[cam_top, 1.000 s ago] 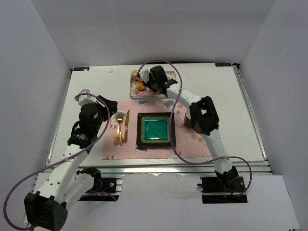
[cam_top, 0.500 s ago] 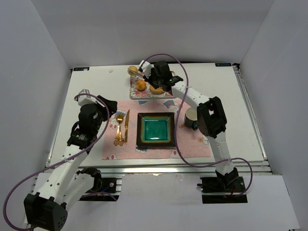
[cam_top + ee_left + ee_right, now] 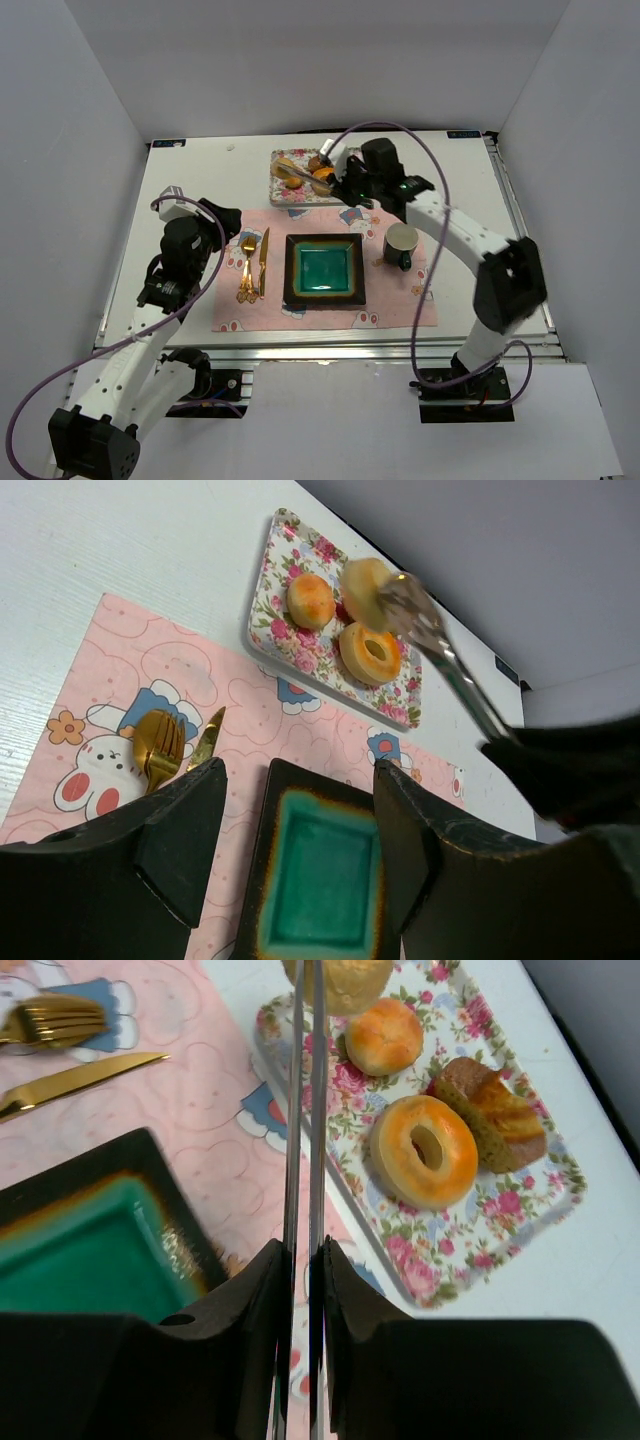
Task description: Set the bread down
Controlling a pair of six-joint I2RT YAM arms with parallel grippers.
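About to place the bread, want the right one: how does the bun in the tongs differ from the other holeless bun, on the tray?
Colour: the pale bun is light golden-tan; the orange bun is deeper orange. State: the pale bun is pinched in the tongs; the orange bun lies free on the floral tray. Pose: the pale bun looks tilted; the orange bun sits flat. Both are round, smooth and holeless, unlike the donut.

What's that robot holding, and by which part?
Its right hand grips metal tongs near their handle end; the tongs' tips pinch the pale bread.
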